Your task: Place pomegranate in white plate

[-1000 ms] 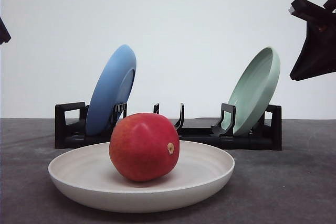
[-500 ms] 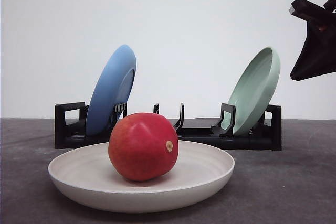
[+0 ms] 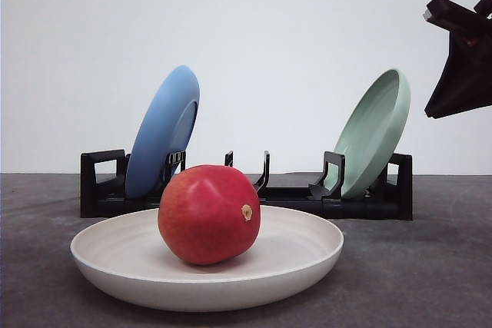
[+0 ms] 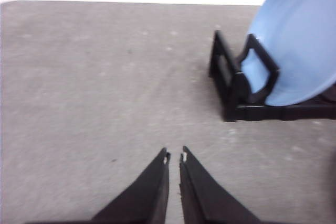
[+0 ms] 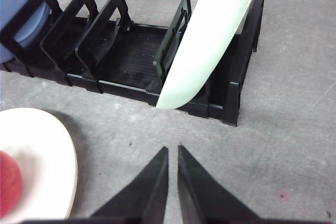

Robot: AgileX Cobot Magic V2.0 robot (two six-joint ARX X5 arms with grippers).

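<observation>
Red pomegranate sitting in a white plate on a grey table.

The pomegranate [image 3: 209, 214] was a smooth, glossy red fruit, slightly oval, with a small tan stem nub facing forward and to the right. It rested on its side a little left of the middle of the white plate [image 3: 307, 255], a round, shallow, matte cream dish with a raised rim, much wider than the fruit. The plate lay flat on the grey tabletop, and faint concentric rings showed on its inner surface.
</observation>
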